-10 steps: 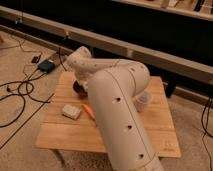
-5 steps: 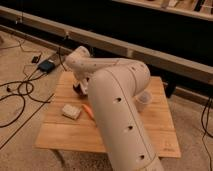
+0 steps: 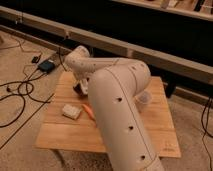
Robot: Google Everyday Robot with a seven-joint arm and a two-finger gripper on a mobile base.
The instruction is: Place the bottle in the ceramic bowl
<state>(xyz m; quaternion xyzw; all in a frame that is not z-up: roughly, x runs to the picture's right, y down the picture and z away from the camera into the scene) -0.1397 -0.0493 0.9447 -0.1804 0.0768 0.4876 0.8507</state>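
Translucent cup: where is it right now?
In the camera view the translucent cup stands on the right half of the wooden table, just right of the robot arm. The gripper is across the arm, left of centre.

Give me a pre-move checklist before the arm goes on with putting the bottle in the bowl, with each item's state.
1. Gripper located: cannot tell exactly; it is partly hidden behind the arm, the dark object above the table's far-left part.
2. Bottle in view: not ok; it shows nowhere, possibly behind the arm.
3. Ceramic bowl in view: cannot tell; only the dark gripper peeks out beside the arm.
4. Translucent cup apart from the work spot: ok; it stands right of the arm.
5. Small pale block and orange item apart from the dark gripper: ok; both lie nearer the front.
6. Wooden table level: ok.
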